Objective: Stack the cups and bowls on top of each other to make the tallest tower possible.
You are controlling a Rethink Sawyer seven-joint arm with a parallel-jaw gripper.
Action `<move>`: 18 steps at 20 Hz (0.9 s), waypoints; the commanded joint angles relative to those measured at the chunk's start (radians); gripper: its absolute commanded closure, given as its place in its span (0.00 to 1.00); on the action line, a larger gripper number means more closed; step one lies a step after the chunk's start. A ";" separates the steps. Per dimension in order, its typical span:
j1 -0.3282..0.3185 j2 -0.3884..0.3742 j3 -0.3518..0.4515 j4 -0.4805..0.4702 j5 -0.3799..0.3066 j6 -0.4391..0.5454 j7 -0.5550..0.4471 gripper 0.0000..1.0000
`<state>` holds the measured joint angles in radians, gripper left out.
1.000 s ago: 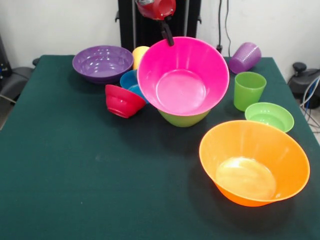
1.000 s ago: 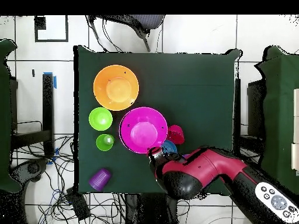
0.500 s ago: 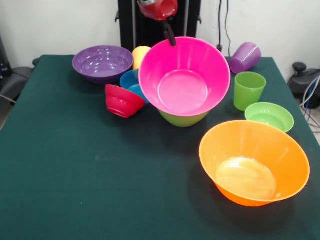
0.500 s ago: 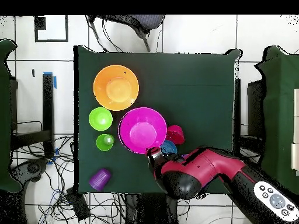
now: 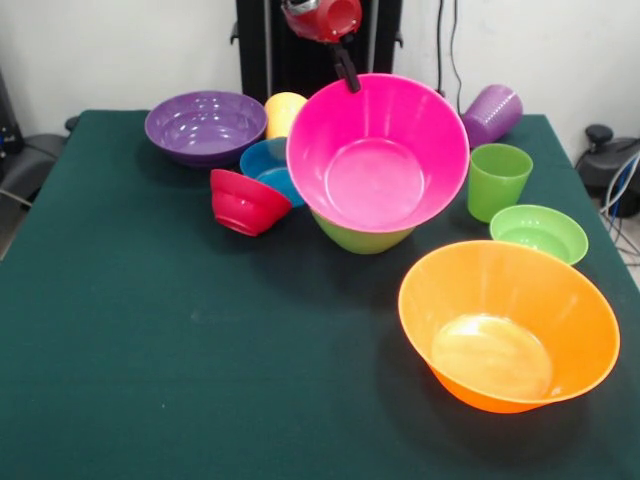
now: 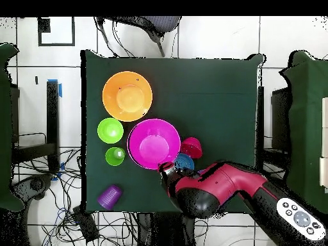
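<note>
My gripper (image 5: 348,76) (image 6: 164,168) is shut on the far rim of the large pink bowl (image 5: 378,155) (image 6: 154,143) and holds it tilted toward the camera. The pink bowl hangs over the medium green bowl (image 5: 362,239), hiding most of it. The large orange bowl (image 5: 507,325) (image 6: 127,96) stands apart at the front right. Red (image 5: 245,202) and blue (image 5: 264,163) small bowls lean together left of the pink one. The purple bowl (image 5: 205,125) and the yellow-orange cup (image 5: 283,110) stand behind them. The green cup (image 5: 497,180), the small light green bowl (image 5: 538,232) and the purple cup (image 5: 490,113), lying on its side, are at the right.
The green cloth table (image 5: 180,360) has open room across its front left half. In the overhead view the arm (image 6: 218,189) covers the table's near edge and hides the purple bowl. Cables lie on the floor around the table.
The gripper has carried the pink bowl a little to the right in the front view, still tilted and over the medium green bowl. The other cups and bowls have not moved.
</note>
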<state>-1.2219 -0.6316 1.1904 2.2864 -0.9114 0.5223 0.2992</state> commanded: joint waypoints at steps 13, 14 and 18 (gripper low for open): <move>0.083 0.016 -0.039 -0.024 -0.031 -0.052 0.105 0.00; 0.083 0.014 -0.040 -0.024 -0.031 -0.048 0.103 0.00; 0.090 0.006 -0.046 -0.028 -0.032 -0.038 0.100 0.00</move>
<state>-1.2052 -0.6269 1.1903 2.2864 -0.9123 0.5065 0.2992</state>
